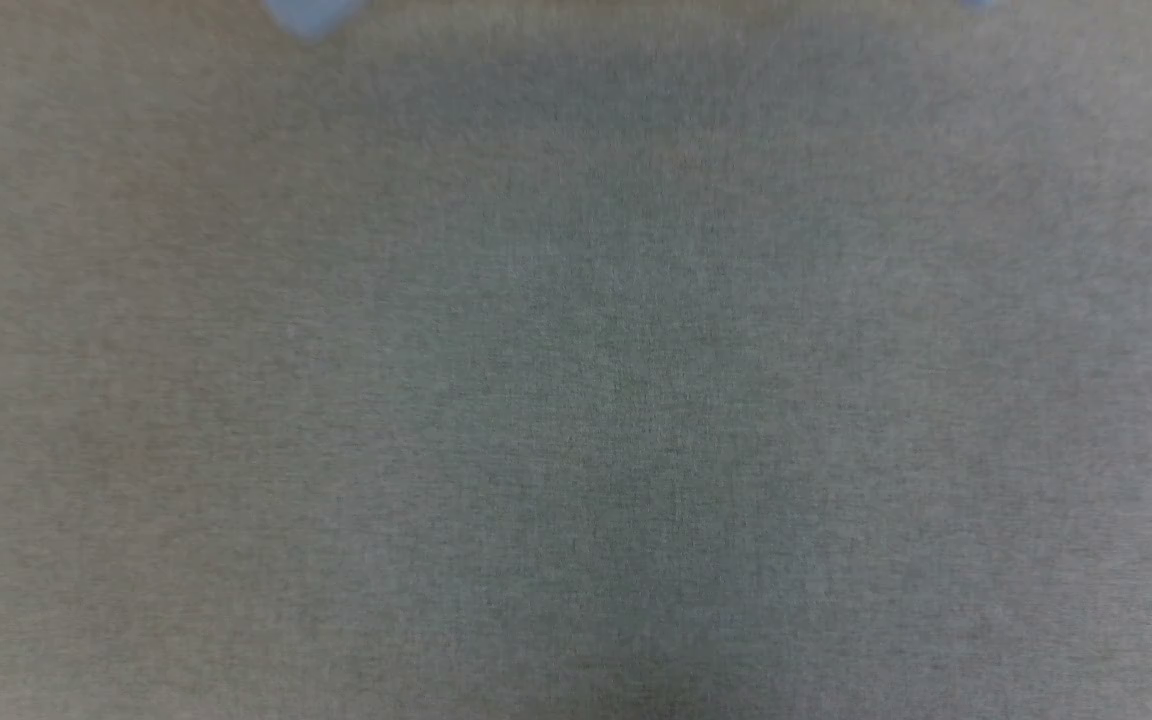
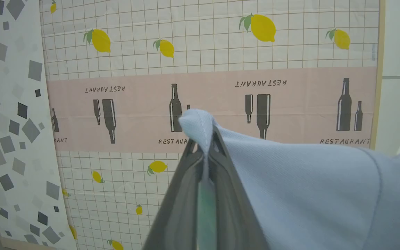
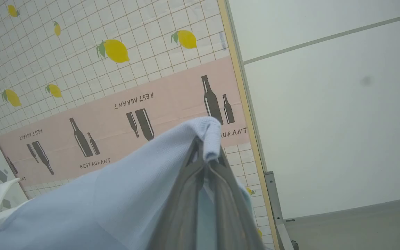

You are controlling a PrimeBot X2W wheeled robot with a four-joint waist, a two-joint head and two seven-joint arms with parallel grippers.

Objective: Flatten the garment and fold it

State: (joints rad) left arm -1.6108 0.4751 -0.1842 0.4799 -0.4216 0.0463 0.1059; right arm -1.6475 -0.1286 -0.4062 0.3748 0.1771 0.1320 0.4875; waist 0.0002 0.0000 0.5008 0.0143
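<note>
I work in a staged test room, not a real eatery. A backdrop panel [image 2: 203, 52] is printed with lemons on a grid, and its pink band [image 2: 290, 104] reads "RESTAURANT" among bottle shapes (some upside down). Beside it is a panel of grey squares [image 2: 9, 104]. A metal leg [image 3: 273, 194] stands at the backdrop's edge, with a bare white wall [image 3: 325, 104] and grey floor [image 3: 359, 225] beyond.
</note>
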